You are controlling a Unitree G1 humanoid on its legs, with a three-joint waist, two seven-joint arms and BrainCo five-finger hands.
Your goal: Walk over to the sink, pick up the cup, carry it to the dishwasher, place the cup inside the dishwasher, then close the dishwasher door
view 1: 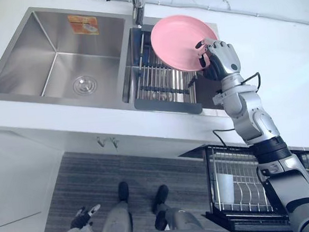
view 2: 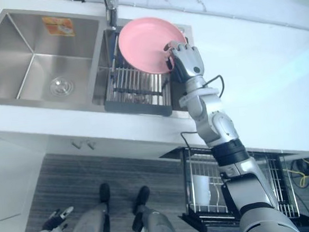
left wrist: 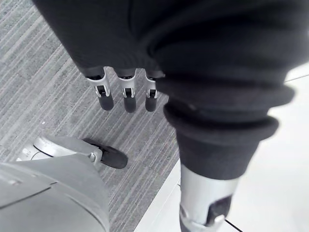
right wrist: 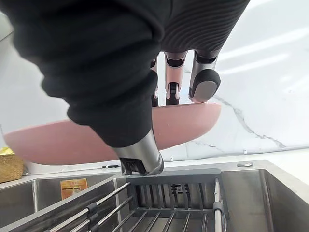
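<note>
Above the dish rack [view 1: 163, 89], right hand [view 1: 222, 55] grips a pink plate [view 1: 176, 40]

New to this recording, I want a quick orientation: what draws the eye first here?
A pink plate, pinched at its rim by the right hand, is tilted above the wire rack in the sink. Below the counter, a white cup sits in the pulled-out dishwasher rack; the left hand hangs open near the floor.

Pink plate [view 1: 178, 40], steel-grey sink [view 1: 38, 39], grey striped floor [view 1: 90, 179] — white wall [right wrist: 260, 96], faint grey veins.
</note>
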